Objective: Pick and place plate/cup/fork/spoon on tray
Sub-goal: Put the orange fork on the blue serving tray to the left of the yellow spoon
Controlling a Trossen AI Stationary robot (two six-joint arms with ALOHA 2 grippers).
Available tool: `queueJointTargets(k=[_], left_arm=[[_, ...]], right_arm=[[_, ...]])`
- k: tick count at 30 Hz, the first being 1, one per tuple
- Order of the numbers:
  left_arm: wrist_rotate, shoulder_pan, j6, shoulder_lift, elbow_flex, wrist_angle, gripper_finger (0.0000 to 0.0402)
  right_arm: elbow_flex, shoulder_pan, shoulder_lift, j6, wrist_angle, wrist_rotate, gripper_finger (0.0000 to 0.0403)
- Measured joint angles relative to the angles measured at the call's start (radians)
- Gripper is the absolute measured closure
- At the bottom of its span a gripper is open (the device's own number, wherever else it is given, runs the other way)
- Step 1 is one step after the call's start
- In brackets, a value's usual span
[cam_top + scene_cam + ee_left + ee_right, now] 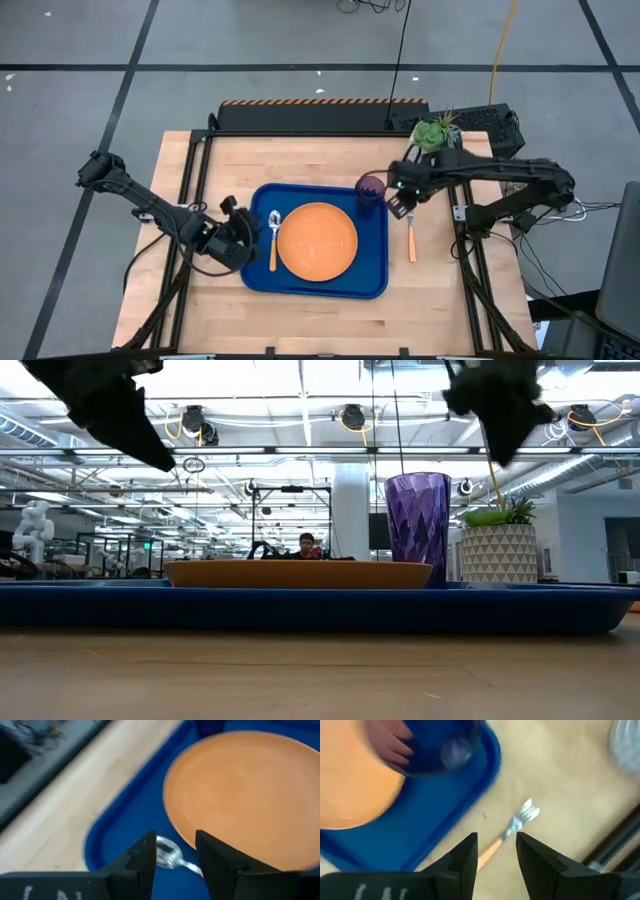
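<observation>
The blue tray [375,275] lies mid-table. On it rest the orange plate [317,241], the purple cup [371,190] upright in its far right corner, and the spoon [274,238] flat beside the plate's left side. The fork [411,240] lies flat on the bare wood just right of the tray, tines toward the far edge. My left gripper [175,847] hovers open above the tray's left part, with the spoon's bowl [167,855] below its fingers. My right gripper [496,845] hangs open above the fork [517,822], next to the cup, and points steeply down.
A white pot with a green plant [436,133] stands at the far right of the table, close behind the right arm. Bare wood lies along the near edge [320,320] and left of the tray. A black rail frames the table's far side [320,115].
</observation>
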Motion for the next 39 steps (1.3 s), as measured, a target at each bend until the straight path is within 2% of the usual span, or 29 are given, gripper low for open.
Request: queueJointTargets(k=[3,8,15,22,31,35,39], left_arm=[[-0.031,0.000,0.005,0.000,0.000,0.000,0.0261],[-0.035,-0.003,0.032,0.000,0.000,0.001,0.0261],[-0.014,-0.021,0.077,0.000,0.000,0.003,0.0261],[0.009,-0.057,0.084,0.000,0.000,-0.004,0.0261],[0.009,-0.103,0.080,0.000,0.000,-0.005,0.0261],[0.009,-0.119,0.065,0.000,0.000,-0.005,0.0261],[0.009,-0.137,0.053,0.000,0.000,-0.005,0.0261]], right_arm=[[-0.126,0.000,-0.001,0.121,0.004,-0.002,0.0275],[-0.340,0.000,-0.002,0.211,0.063,-0.003,0.0275],[-0.550,0.020,-0.028,0.295,0.297,-0.053,0.0275],[-0.577,0.106,-0.061,0.414,0.441,-0.056,0.0275],[-0.577,0.220,-0.064,0.588,0.469,-0.017,0.0275],[-0.581,0.236,-0.064,0.626,0.479,0.027,0.0275],[-0.607,0.236,-0.064,0.653,0.483,0.027,0.0275]])
